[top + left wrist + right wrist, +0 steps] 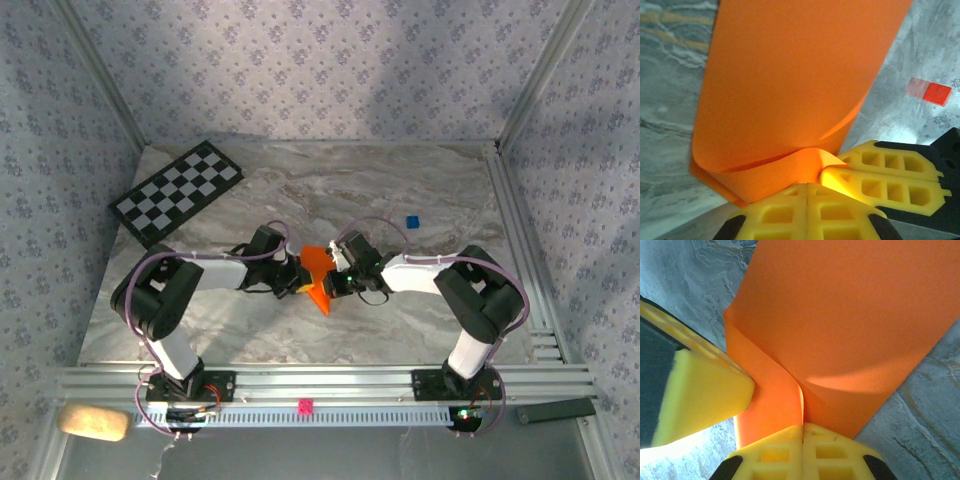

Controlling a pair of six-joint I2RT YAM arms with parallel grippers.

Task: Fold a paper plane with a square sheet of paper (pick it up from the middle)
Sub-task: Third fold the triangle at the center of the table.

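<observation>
Pinching paper (318,264): left claw (807,187), right claw (802,428)

text: none legible; labels, brands: none legible; numbers, signs: none legible; checkerboard (176,191): plain squares

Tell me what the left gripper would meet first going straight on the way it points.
The orange paper, clamped in the left gripper and standing right ahead. The right gripper, clamped on it too, sits close alongside; depth is unclear.
</observation>
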